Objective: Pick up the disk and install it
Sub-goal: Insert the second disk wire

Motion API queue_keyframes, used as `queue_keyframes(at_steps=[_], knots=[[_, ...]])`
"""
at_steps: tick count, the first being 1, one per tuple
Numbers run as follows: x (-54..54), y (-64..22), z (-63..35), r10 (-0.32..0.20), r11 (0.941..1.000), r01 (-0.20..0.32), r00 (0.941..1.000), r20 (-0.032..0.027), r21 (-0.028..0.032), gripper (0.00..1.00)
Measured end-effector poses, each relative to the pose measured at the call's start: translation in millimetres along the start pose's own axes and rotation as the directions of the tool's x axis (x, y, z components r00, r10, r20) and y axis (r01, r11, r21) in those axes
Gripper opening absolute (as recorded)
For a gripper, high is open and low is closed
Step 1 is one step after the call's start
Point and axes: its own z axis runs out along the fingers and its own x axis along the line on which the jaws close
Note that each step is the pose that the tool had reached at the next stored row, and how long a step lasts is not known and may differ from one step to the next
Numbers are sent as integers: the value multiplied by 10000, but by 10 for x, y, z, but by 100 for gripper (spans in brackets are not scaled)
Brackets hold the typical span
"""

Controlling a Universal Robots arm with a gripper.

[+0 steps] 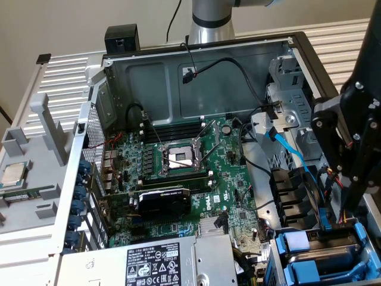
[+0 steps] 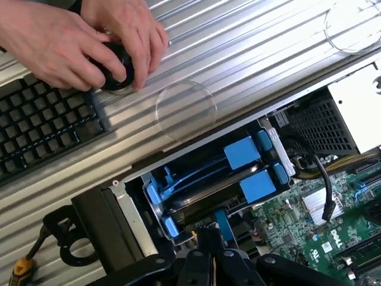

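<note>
**Claw clenched over drive bay**

Claw (image 2: 208, 253) clenched, nothing held, just above disk (image 2: 214, 179) seated in its blue carrier in case bay. Exterior view L to R: CPU chip (image 1: 13, 174) at 9 o'clock, motherboard (image 1: 178, 173) centre, disk at 5 o'clock.

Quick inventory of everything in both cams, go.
computer case: 1, grey, open, centre
motherboard: 1, green, inside case
power-supply box: 1, grey, case front
processor chip: 1, silver, tray at exterior view's left
blue carriers: 2, blue, in drive bay
keyboard: 1, black, on ribbed table
clear discs: 2, transparent, on table
person's hands: 2, on black knob by keyboard
pincer: 1, black, shut, above drive bay
</note>
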Motion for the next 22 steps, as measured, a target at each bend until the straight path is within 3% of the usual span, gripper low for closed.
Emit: queue_keyframes(at_steps=[5, 9, 16, 22], knots=[[0, 0, 2, -908, 9959, 908, 9959, -23, 0, 11], [-1, -2, 3, -1596, 9872, 1596, 9872, -40, 0, 11], [-4, -11, 5, -1726, 9850, 1726, 9850, -26, -5, 11], [-17, -28, 13, -2557, 9667, 2557, 9667, -47, -11, 11]])
